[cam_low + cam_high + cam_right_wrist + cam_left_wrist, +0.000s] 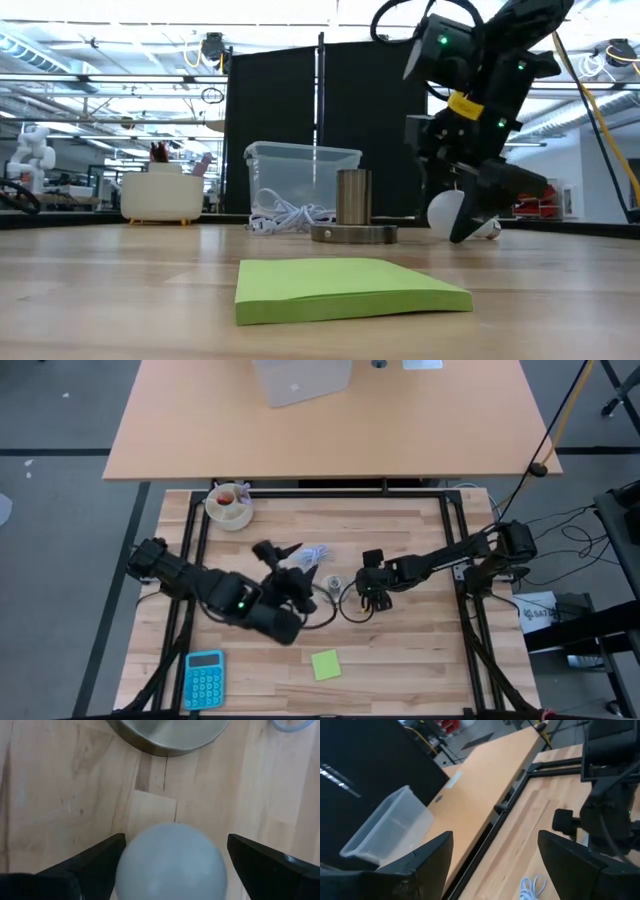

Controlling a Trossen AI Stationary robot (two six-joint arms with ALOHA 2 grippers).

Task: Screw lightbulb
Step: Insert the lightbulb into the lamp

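The white lightbulb [172, 862] lies on the wooden table, its globe also showing in the low view [445, 214]. My right gripper [176, 839] is open and slants down over it, one finger on each side of the globe. Just left of the bulb stands the round metal socket [352, 214], near the table's middle [333, 582]. My left gripper [495, 842] is open, holds nothing and hovers high left of the socket [285, 552], pointing toward the far edge. My right gripper's fingers [100, 857] stand close on either side of the bulb's globe [150, 850], slanting down from above and from the table's right. I cannot tell whether they touch it. The bulb rests on the table.
A coiled white cable [316, 552] lies behind the socket. A cream bowl [230, 506] stands far left, a blue calculator [205, 678] near left, and a green sticky pad [325, 664] near the front. A clear bin [390, 832] sits on the desk beyond the table.
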